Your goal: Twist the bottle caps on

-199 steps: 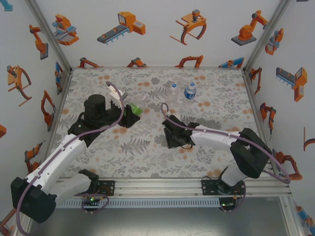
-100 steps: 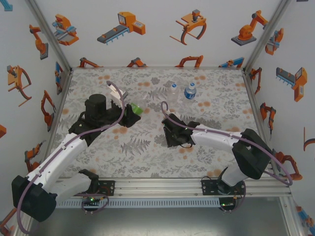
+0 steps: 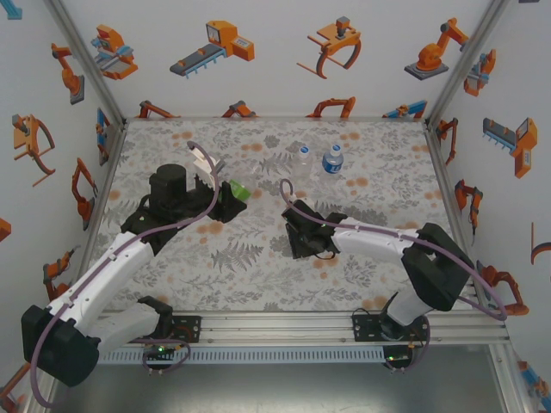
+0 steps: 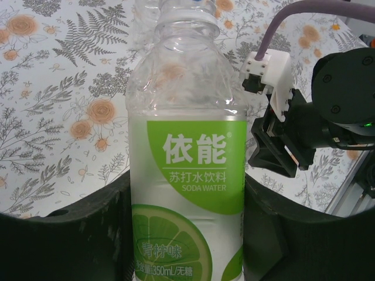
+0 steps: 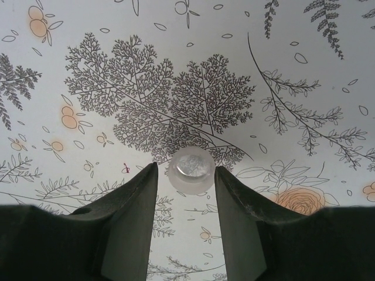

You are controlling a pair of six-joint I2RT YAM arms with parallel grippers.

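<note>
Our left end effector clamped the green-labelled bottle, left of centre. Our right end effector stood narrow around a white cap lying on the table near centre; we couldn't tell whether it pinched.

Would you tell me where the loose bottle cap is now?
In the right wrist view, the bottle cap is between the fingertips of the right gripper, near the table's middle, to the right of the green-labelled bottle in the left gripper.
</note>
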